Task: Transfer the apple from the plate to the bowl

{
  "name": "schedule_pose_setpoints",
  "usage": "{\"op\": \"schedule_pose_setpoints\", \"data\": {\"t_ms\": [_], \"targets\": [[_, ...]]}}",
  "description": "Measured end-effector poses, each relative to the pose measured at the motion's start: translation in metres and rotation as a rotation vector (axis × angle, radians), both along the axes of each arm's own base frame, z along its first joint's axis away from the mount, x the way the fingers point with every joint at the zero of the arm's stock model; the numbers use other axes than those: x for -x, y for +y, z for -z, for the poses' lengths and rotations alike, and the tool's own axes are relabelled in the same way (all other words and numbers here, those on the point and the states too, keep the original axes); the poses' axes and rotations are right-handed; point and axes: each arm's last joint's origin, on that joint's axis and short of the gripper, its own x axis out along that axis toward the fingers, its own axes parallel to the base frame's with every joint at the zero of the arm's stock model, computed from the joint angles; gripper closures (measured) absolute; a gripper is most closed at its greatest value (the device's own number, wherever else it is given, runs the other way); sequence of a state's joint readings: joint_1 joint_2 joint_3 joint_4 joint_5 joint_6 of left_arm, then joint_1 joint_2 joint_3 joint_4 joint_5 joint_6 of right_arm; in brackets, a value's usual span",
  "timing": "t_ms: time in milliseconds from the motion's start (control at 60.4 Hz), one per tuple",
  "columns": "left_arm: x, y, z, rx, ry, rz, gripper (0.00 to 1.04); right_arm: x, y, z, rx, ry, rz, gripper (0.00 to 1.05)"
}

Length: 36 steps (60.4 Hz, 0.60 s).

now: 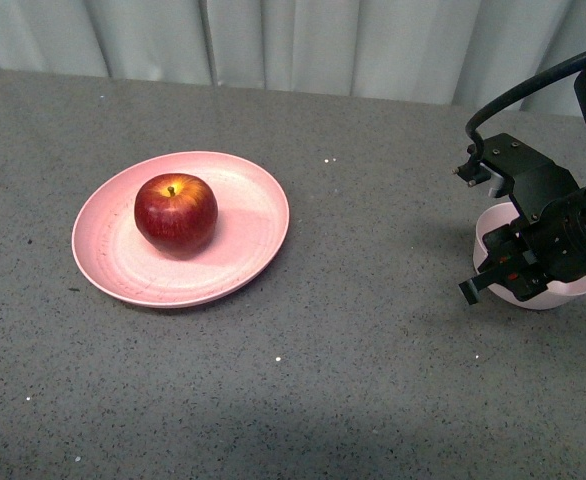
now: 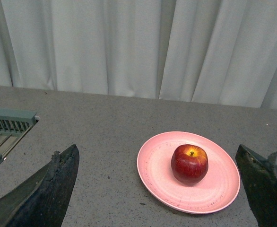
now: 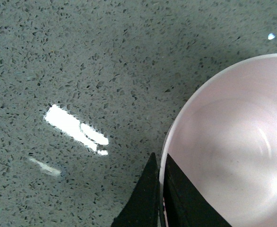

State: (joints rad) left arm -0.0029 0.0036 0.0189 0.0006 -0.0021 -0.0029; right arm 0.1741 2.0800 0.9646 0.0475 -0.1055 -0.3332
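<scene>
A dark-red apple [image 1: 176, 212] sits just left of centre on a wide salmon-pink plate [image 1: 256, 215], on a grey speckled bench [image 1: 373, 360]. Well to its right, the right end effector [image 3: 161, 189] is nearly closed, pinching the rim of the pale pink bowl [image 1: 576, 289] (one finger inside, one outside). The left end effector [image 2: 156, 150] is spread wide, holding nothing.

a grey table [image 1: 353, 330] with fine dark speckling fills most of every view. a few small white specks [image 1: 277, 359] lie scattered on it, well apart from one another. behind its far edge hangs a pale curtain [image 1: 323, 40] in soft vertical folds. the left wrist view shows a grey-green slatted grille [image 2: 8, 124] just beside the table's edge. in the right wrist view, bright streaks of reflected light [image 3: 74, 127] glare off the surface.
</scene>
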Motion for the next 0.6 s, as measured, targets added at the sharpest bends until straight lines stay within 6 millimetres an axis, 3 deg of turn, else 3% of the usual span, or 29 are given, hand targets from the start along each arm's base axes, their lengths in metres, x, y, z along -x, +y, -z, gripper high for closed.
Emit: {"op": "schedule_pose_setpoints", "data": {"t_ms": [331, 514, 596], "targets": [[0.000, 0.000, 0.000, 0.000, 0.000, 0.000, 0.07, 0.005, 0.009, -0.017, -0.051, -0.046, -0.073, 1.04], [0.000, 0.000, 0.000, 0.000, 0.000, 0.000, 0.07, 0.009, 0.038, -0.035, -0.113, -0.093, -0.194, 1.04], [0.000, 0.000, 0.000, 0.000, 0.000, 0.000, 0.07, 0.012, 0.061, -0.037, -0.128, -0.097, -0.268, 1.04]]}}
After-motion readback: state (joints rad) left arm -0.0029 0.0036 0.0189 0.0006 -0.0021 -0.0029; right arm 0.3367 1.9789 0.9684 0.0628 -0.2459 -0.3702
